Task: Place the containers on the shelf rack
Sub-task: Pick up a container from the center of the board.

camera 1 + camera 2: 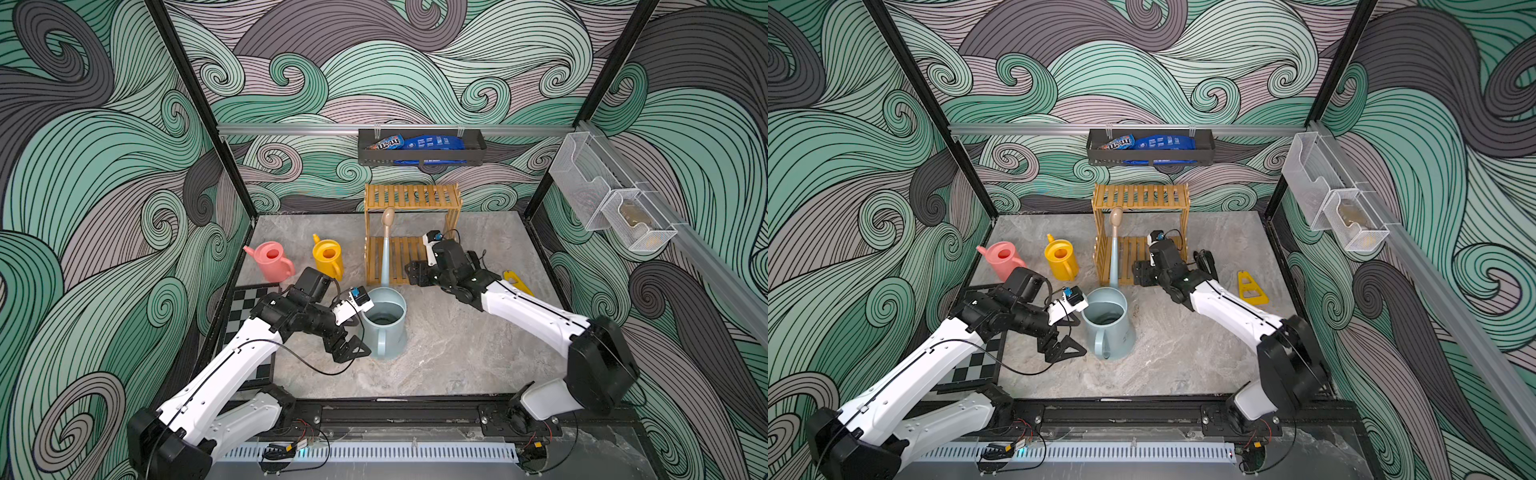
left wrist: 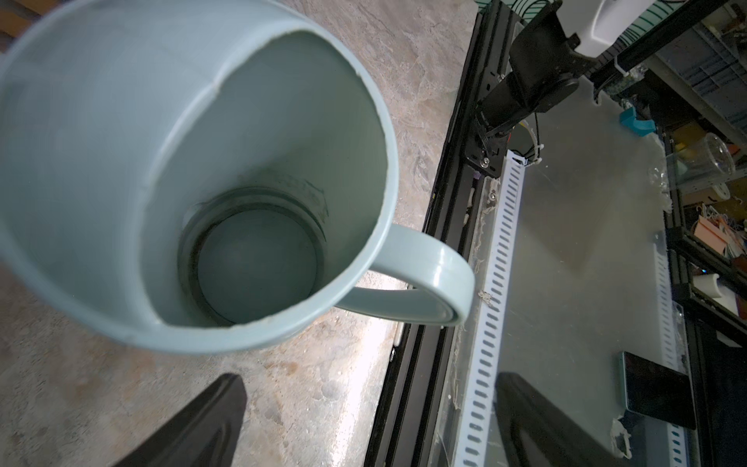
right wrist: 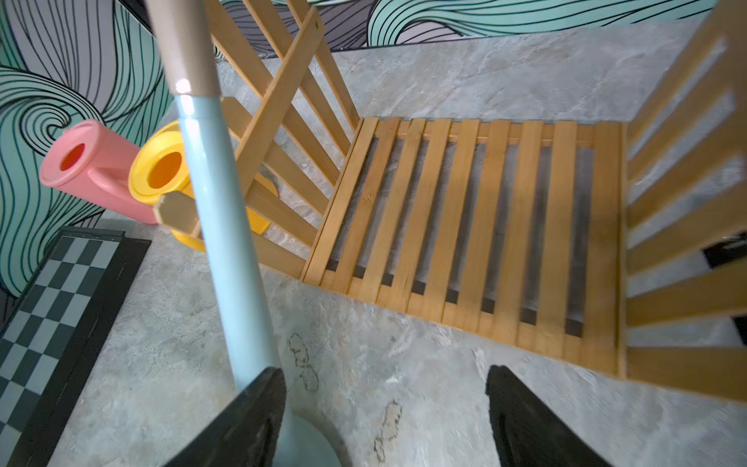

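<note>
While blue can stands upright | left claw beside handle, spread

The grey marbled table carries the pale blue watering can upright near its centre, the slatted wooden rack at 12 o'clock, the yellow can at 11, the pink can at 10, a chessboard at 9 and a flat yellow piece at 3.

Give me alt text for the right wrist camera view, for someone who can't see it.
The long beige-tipped spout of the blue can rises before the open, empty right gripper, beside one finger. Beyond is the rack, lower shelf bare; the pink can and yellow can stand past its slatted side, near a chessboard.
</note>
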Robot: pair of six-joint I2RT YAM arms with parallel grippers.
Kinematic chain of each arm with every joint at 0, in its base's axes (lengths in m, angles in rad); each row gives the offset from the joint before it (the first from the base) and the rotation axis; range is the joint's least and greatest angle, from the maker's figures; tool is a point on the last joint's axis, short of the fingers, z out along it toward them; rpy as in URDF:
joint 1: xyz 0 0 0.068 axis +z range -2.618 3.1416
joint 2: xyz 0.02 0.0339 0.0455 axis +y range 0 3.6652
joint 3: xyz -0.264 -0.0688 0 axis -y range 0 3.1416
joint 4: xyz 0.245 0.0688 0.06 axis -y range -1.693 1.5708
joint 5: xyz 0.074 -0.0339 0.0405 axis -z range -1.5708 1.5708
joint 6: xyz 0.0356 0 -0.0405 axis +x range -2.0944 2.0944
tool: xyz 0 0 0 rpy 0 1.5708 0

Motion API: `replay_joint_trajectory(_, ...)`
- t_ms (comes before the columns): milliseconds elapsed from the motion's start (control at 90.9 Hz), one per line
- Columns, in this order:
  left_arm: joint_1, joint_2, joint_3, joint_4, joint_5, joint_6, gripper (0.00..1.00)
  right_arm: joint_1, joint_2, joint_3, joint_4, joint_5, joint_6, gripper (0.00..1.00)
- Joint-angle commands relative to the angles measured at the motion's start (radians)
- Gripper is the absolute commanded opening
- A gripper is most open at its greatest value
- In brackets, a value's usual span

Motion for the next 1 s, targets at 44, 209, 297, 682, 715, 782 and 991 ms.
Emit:
replay_joint_trajectory(44,0.076,-0.052,-0.005,0.046,0.029,-0.061,0.99,0.006,-0.165,-0.067,-0.043,-0.002,-0.028,0.82)
replay_joint_trajectory(209,0.145,-0.081,-0.014,0.105,-0.083,-0.111,0.99,0.107,-0.341,-0.13,-0.046,0.001,-0.063,0.82)
replay_joint_trajectory(297,0.178,-0.082,0.005,0.118,-0.161,-0.141,0.99,0.205,-0.403,-0.132,-0.078,0.056,-0.072,0.83)
replay_joint_trajectory(682,0.277,-0.098,0.025,0.188,-0.506,-0.235,0.99,0.693,-0.448,-0.063,-0.216,0.431,-0.078,0.99)
replay_joint_trajectory(715,0.281,-0.099,0.019,0.198,-0.521,-0.239,0.99,0.722,-0.436,-0.057,-0.228,0.46,-0.077,0.99)
replay_joint_trajectory(782,0.292,-0.097,0.024,0.199,-0.536,-0.245,0.99,0.76,-0.403,-0.039,-0.258,0.496,-0.066,0.99)
replay_joint_trajectory(991,0.306,-0.103,0.007,0.222,-0.561,-0.251,0.99,0.849,-0.296,0.001,-0.327,0.585,-0.022,0.99)
